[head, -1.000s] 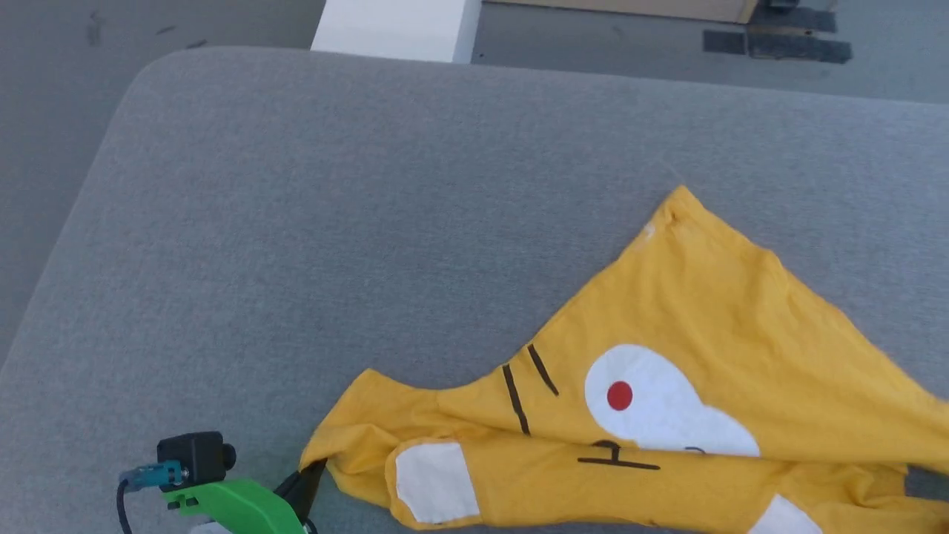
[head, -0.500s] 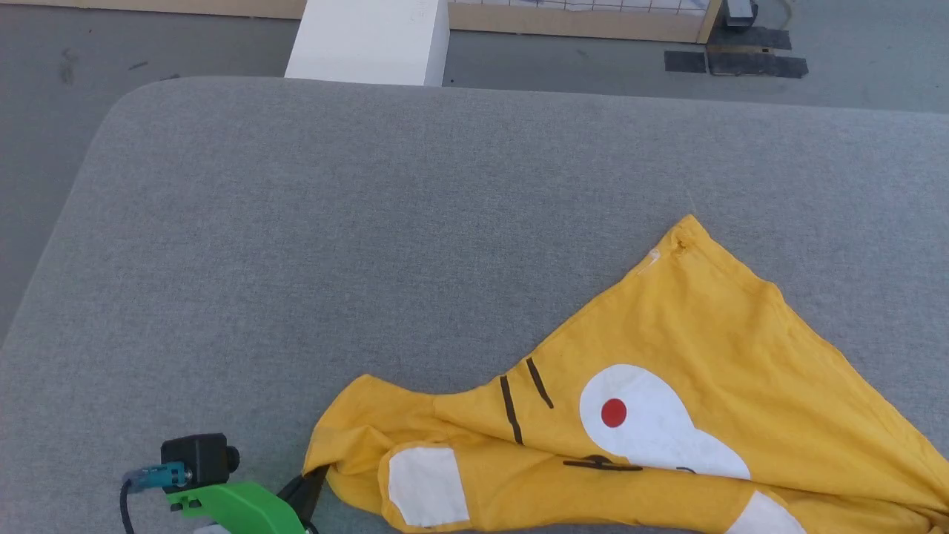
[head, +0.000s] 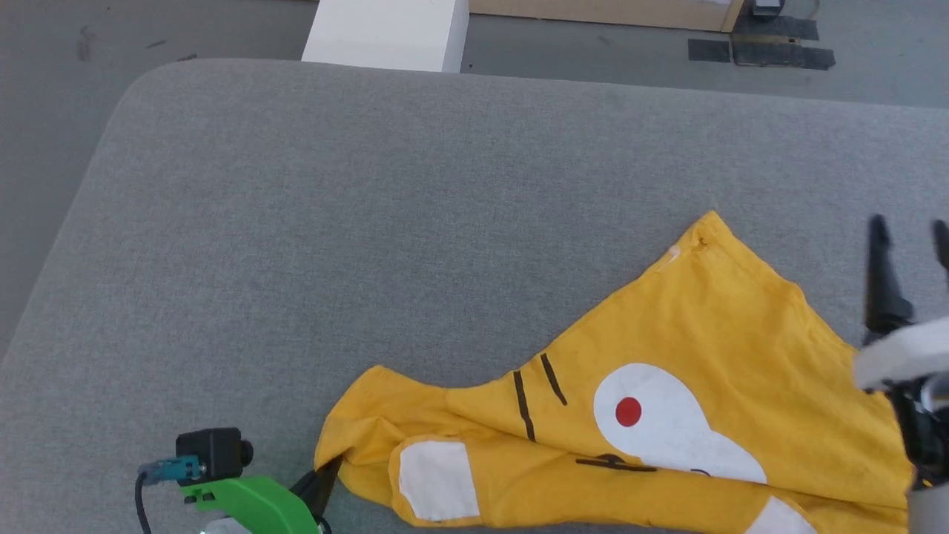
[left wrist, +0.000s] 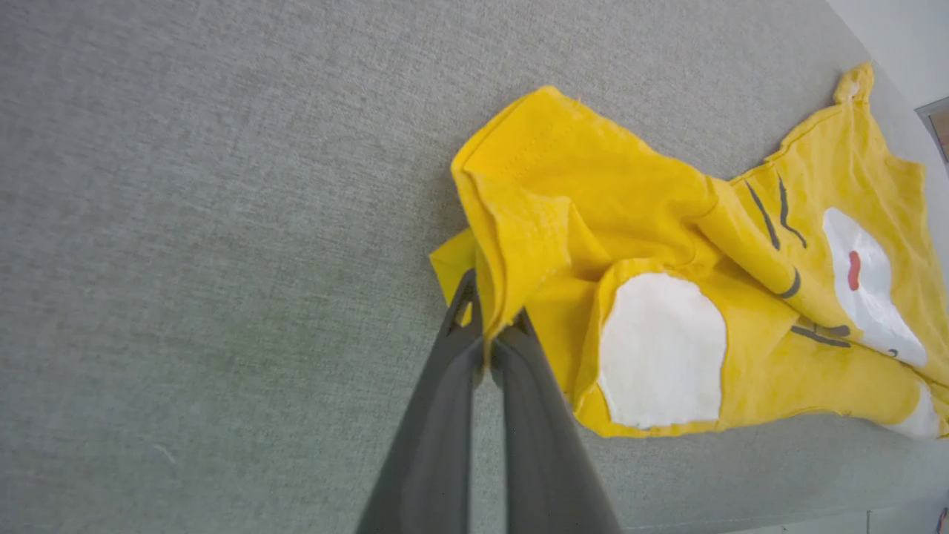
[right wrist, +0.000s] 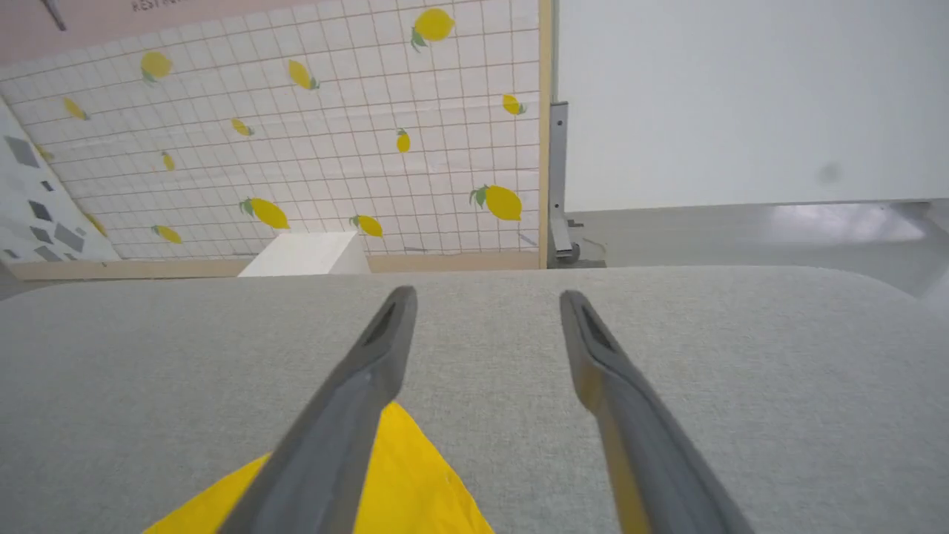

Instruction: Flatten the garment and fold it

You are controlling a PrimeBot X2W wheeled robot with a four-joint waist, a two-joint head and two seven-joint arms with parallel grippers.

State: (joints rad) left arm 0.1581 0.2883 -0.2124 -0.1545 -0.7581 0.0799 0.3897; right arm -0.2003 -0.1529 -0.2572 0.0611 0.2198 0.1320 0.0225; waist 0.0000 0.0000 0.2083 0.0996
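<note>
The yellow garment (head: 689, 356) lies crumpled on the grey cushion at the lower right of the head view, with white ovals, a red dot and black lines showing. My left gripper (head: 326, 475) is shut on the garment's near left edge; in the left wrist view the fingers (left wrist: 485, 326) pinch a yellow fold of the garment (left wrist: 667, 245). My right gripper (head: 910, 230) hovers open at the right edge, above the cloth's right side. In the right wrist view its fingertips (right wrist: 485, 297) stand wide apart over a yellow corner of the garment (right wrist: 415, 475).
The grey padded surface (head: 371, 222) spreads wide to the left and back, with a rounded far-left corner. Beyond it stands a white box (head: 385, 33) on the floor. A tiled wall with lemon prints (right wrist: 296, 133) rises behind.
My right gripper has come into the head view at the right edge, open. The camera has shifted slightly. The left gripper keeps its hold on the cloth edge.
</note>
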